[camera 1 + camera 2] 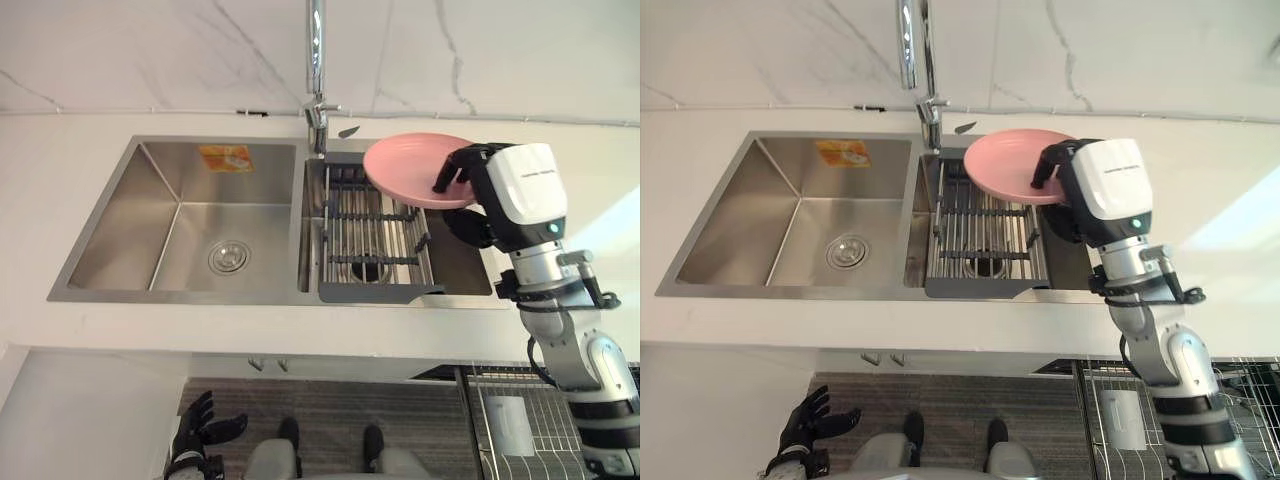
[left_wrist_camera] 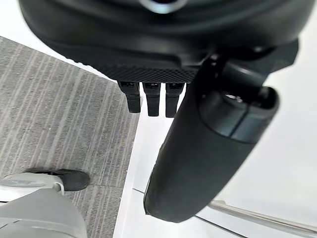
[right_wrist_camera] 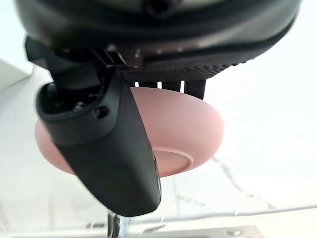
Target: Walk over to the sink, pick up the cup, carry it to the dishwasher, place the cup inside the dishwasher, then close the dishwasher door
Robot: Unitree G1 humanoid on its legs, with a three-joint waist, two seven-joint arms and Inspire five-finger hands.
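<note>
Right wrist view, robot hand [image 3: 99,148] pinching plate [image 3: 198,129]

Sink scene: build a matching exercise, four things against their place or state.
Things:
1. plate
2. rack
3. sticker
4. left hand

Places or states:
A. sits in the right basin
B. stuck in the left basin
C. open, holding nothing
D. pinched in the right hand

Pairs: 1-D, 2-A, 3-B, 4-C
</note>
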